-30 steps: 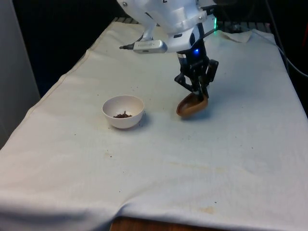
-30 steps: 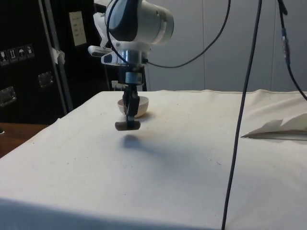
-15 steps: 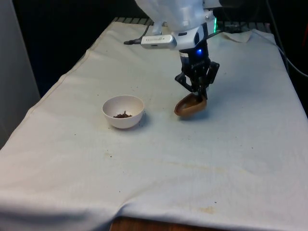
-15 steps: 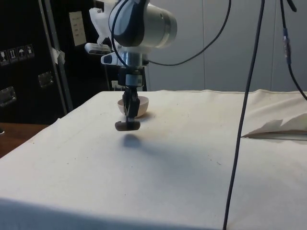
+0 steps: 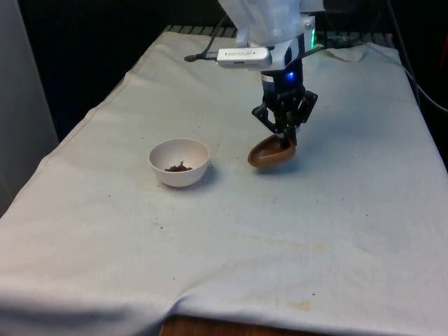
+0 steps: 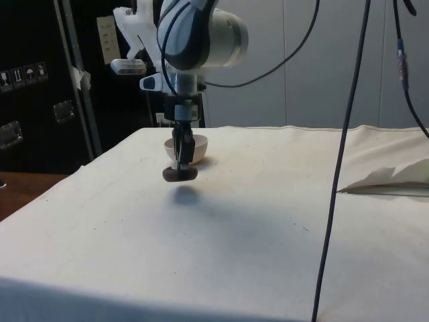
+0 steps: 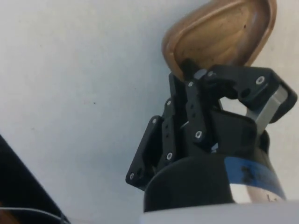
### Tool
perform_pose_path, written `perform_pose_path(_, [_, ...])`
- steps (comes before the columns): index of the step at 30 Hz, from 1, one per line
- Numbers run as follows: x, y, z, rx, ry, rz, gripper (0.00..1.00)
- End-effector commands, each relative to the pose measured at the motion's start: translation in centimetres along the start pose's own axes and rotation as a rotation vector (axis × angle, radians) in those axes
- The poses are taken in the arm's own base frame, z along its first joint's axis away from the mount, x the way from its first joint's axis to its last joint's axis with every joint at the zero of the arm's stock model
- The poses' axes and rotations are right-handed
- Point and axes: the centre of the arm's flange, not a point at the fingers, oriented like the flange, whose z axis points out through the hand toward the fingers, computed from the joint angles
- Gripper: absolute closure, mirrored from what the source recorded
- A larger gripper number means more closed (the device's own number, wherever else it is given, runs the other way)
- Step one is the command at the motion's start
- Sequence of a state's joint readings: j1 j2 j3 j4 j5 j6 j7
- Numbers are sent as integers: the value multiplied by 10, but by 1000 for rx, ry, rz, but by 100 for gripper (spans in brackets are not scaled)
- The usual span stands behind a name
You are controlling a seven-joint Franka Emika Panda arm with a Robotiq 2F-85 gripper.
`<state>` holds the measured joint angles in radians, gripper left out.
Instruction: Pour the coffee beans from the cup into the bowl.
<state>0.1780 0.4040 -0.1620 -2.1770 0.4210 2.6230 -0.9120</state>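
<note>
Fingers [image 5: 283, 137] clamped on rim of brown cup [image 5: 269, 153], tilted just above tabletop [image 5: 336, 231]. Front view: beans inside white bowl [image 5: 179, 162], well apart toward front view's left. Wrist view: cup interior [image 7: 219, 35] bare.

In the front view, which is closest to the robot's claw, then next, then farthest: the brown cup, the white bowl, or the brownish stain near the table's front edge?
1. Brown wooden cup: held in the black gripper, jaws shut on its rim.
2. White round bowl holding coffee beans: towards the front view's left.
3. Brownish stain: on the white cloth by the near edge.
</note>
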Motion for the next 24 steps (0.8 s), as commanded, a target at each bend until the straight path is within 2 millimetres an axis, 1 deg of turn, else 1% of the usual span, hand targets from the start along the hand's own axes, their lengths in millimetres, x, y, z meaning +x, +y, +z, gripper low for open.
perform_pose_path(1, [0, 0, 0, -5, -3, 2, 98])
perform_pose_path(7, [-1, 3, 3, -59, -25, 17, 98])
perform_pose_path(9, [0, 2, 2, -43, -28, 14, 98])
perform_pose_path(14, [0, 4, 7, -108, -28, 27, 98])
perform_pose_path(17, [1, 3, 8, -102, -31, 27, 98])
perform_pose_path(24, [0, 0, 13, -172, -29, 33, 98])
